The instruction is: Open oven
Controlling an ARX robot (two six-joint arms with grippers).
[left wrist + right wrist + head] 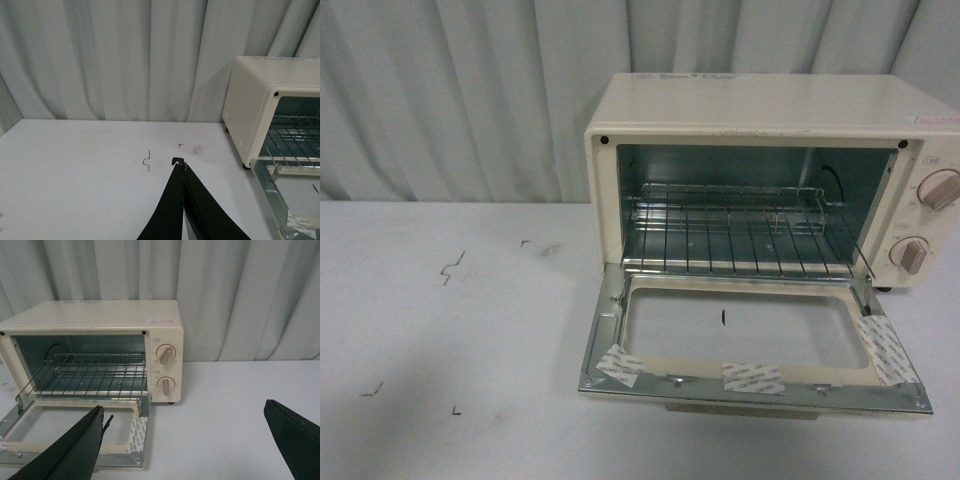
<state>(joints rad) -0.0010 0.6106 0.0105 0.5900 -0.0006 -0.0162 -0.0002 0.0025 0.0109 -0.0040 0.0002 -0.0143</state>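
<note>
The cream-white oven (pixel 760 110) stands at the right of the white table. Its drop-down door (pixel 750 385) lies fully open and flat, glass window facing up, with white tape strips on the frame. The wire rack (pixel 740 235) shows inside, and two beige knobs (pixel 940 190) sit on the right panel. Neither arm shows in the front view. My left gripper (pixel 180 165) is shut and empty, over the bare table left of the oven (pixel 250 110). My right gripper (pixel 184 412) is open wide and empty, in front of the oven (pixel 100 315), one finger (pixel 75 450) over the door's corner.
A grey-white curtain (pixel 450 90) hangs behind the table. Small dark marks (pixel 450 265) dot the tabletop (pixel 440 330) left of the oven. Bare table lies right of the oven in the right wrist view (pixel 235 405).
</note>
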